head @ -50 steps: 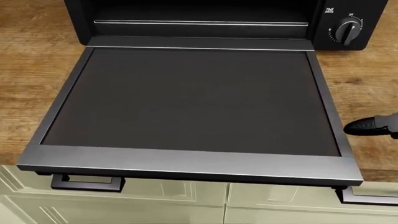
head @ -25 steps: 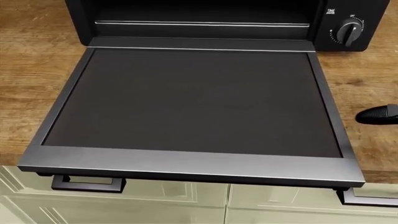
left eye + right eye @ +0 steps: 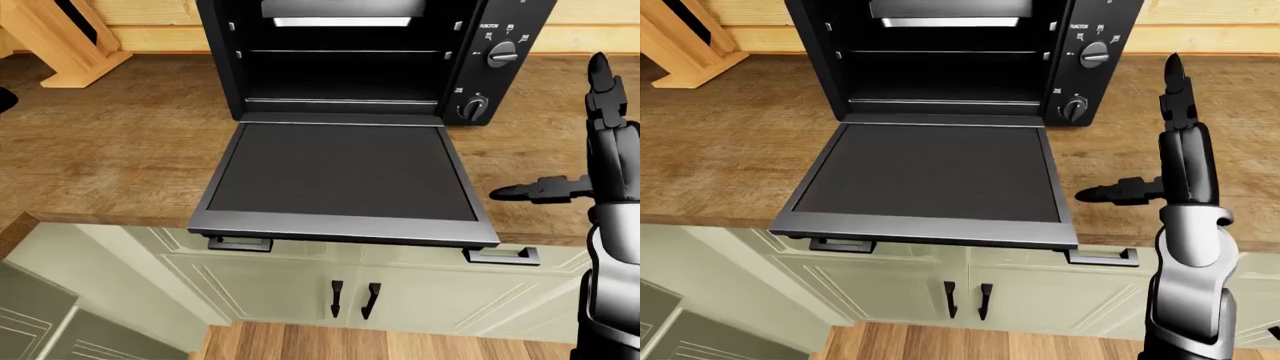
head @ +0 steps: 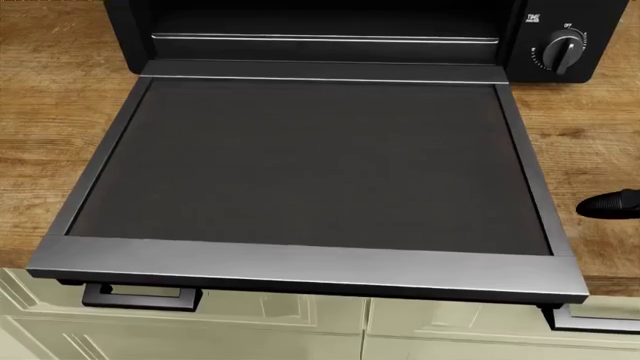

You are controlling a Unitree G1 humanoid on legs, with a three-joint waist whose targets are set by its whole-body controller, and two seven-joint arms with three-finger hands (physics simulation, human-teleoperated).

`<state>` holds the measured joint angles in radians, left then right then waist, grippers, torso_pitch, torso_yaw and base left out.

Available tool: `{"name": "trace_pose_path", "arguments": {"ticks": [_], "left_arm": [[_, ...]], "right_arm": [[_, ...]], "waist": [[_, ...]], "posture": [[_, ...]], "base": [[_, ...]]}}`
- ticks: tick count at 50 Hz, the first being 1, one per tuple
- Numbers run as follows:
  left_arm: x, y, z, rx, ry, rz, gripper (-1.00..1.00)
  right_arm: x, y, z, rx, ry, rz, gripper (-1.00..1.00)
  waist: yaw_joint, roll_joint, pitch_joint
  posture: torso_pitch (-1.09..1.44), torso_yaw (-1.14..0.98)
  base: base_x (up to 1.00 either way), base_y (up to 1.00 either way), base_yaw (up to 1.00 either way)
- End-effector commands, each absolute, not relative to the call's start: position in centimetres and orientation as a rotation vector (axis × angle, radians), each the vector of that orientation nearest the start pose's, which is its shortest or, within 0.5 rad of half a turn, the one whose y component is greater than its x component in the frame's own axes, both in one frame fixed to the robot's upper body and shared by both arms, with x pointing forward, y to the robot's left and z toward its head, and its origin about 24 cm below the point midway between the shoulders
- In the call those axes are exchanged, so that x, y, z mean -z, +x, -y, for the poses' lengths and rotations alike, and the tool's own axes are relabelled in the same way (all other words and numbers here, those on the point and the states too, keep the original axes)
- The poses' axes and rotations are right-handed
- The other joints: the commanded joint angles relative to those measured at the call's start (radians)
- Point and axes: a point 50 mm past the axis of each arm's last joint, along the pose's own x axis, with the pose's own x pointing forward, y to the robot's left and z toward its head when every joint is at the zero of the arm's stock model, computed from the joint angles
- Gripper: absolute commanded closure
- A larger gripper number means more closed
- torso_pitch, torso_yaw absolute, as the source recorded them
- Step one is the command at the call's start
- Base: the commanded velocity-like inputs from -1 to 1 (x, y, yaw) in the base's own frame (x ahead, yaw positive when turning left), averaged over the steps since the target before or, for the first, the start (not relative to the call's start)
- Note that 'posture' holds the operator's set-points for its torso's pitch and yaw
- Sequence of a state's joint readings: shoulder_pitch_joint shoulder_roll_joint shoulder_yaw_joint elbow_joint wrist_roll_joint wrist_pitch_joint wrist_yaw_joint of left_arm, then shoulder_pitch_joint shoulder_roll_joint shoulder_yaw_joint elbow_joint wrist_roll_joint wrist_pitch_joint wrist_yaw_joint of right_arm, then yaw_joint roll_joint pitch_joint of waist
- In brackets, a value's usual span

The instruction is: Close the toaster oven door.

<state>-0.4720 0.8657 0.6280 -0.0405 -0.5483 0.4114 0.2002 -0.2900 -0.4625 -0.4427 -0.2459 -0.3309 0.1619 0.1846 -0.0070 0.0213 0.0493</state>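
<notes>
Wooden counter (image 3: 120, 150), spanning the scene from left to right, over pale green cabinets (image 3: 300, 292) with a wood floor (image 3: 400, 346) below. One black toaster oven (image 3: 350, 60) stands on the far middle of the counter against a wood-panelled wall (image 3: 590, 34). Its one door (image 3: 340, 176) lies fully open and flat, hinged at the oven's lower edge, dark glass uppermost; the door's grey metal front rail (image 4: 300, 266) overhangs the near edge of the counter. Inside the cavity one wire rack (image 3: 345, 52) is visible.

Right arm (image 3: 1185, 285), grey and black, rises upright from the lower right of the eye views. Right hand (image 3: 1160, 161), black, is held over the counter to the right of the door and apart from it, grasping nothing: fingers spread and released, one finger (image 3: 1175, 86) pointing up toward the wall, another (image 3: 1110, 193) reaching left toward the door's right edge. In the head view only one fingertip (image 4: 610, 204) enters at the right edge. Of the left hand only a dark fingertip appears, at the left edge of the left eye view.

Two knobs (image 3: 502, 54) on the oven's right panel, one above the other. Two drawer pulls (image 3: 240, 243) under the counter edge; two small cabinet handles (image 3: 353, 298) side by side below. One light wooden stand (image 3: 60, 45) at the far left.
</notes>
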Motion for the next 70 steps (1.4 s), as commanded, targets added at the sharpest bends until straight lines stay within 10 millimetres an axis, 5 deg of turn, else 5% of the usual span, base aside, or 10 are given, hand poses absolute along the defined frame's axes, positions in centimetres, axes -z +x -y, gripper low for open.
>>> {"name": "trace_pose_path", "arguments": {"ticks": [1,39,70], "left_arm": [[-31.8,23.0,-36.9,-0.61,0.074,0.592,-1.0],[-31.9,23.0,-36.9,-0.609,0.071,0.593,-1.0],[-31.8,23.0,-36.9,-0.607,0.066,0.592,-1.0]], "right_arm": [[-23.0,25.6,28.6,0.379,-0.772,0.431,-1.0],[-21.5,25.5,27.8,0.311,-0.788,0.409,-1.0],[-20.9,24.9,25.1,0.173,-0.697,0.419,-1.0]], "waist": [[0.0,0.003,-0.02],[-0.001,0.003,-0.021],[-0.007,0.008,-0.025]], "posture": [[0.0,0.0],[0.0,0.0],[0.0,0.0]], "base": [[0.0,0.0,0.0],[0.0,0.0,0.0],[0.0,0.0,0.0]]}}
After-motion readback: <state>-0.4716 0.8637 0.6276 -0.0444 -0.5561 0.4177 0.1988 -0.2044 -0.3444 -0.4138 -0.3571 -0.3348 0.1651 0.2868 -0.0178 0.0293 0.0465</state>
